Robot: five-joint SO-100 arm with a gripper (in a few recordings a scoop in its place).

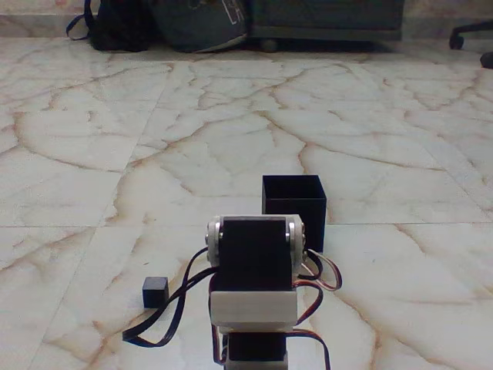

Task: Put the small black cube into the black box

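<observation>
Marble floor (231, 139), white with brown veins, carries everything in the fixed view, and grout lines cut it into large tiles. The cube (155, 291) sits low on the left, resting flat on the floor, just left of the arm (254, 266) and apart from it; a loop of dark cable (166, 327) from the arm curls on the floor right below and beside the cube. The box (293, 206) stands upright behind the arm, a little to the right, mouth up, its lower front partly hidden by the arm's white and black body. Cube and box are well apart, with the arm's body between them in this view. Red and dark wires (323, 277) bulge from the arm's right side near the box's lower corner. Open floor stretches wide to the left of the cube, to the right of the box, and far back to bags (162, 23) and dark furniture (327, 19) along the top edge; a chair base (474, 35) shows at the top right. The fingers are hidden behind the arm's body, so whether they are apart or together cannot be told; they do not hold the cube, but whether they touch anything else, such as the box, cannot be told either.
</observation>
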